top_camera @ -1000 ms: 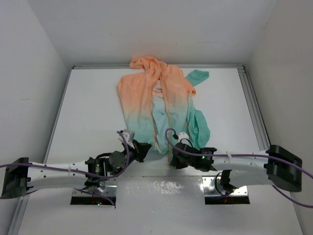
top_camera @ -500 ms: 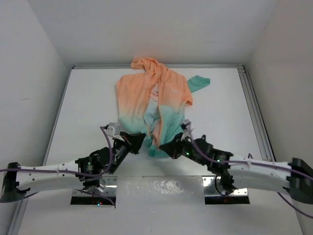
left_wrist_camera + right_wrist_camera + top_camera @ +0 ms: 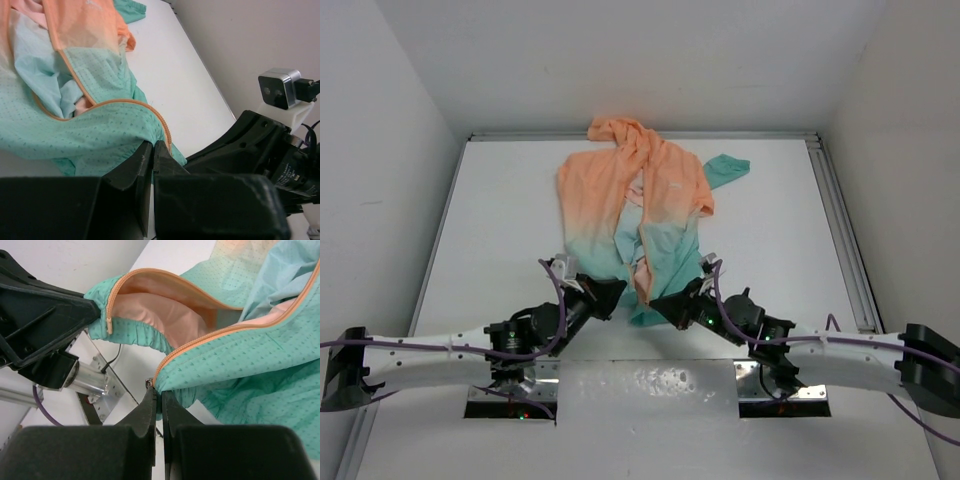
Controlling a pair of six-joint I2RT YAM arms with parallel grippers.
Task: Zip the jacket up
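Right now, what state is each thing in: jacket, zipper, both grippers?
jacket, spread on the table, front open.
zipper, unzipped, its two halves apart.
left gripper, shut on the jacket's hem corner.
right gripper, shut on the other hem corner.

Overhead looking down, wrist views close, both sharing jacket (image 3: 90, 135) hem

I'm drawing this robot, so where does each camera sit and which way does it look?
Top external: above and behind the bases, looking down at the table and jacket; left arm and right arm show.
Left wrist: on the left arm, looking past its shut left end effector at the teal hem; right arm shows.
Right wrist: on the right arm, looking past its shut right end effector at the zipper edge; left arm shows.
Shared: both wrist views see that hem.
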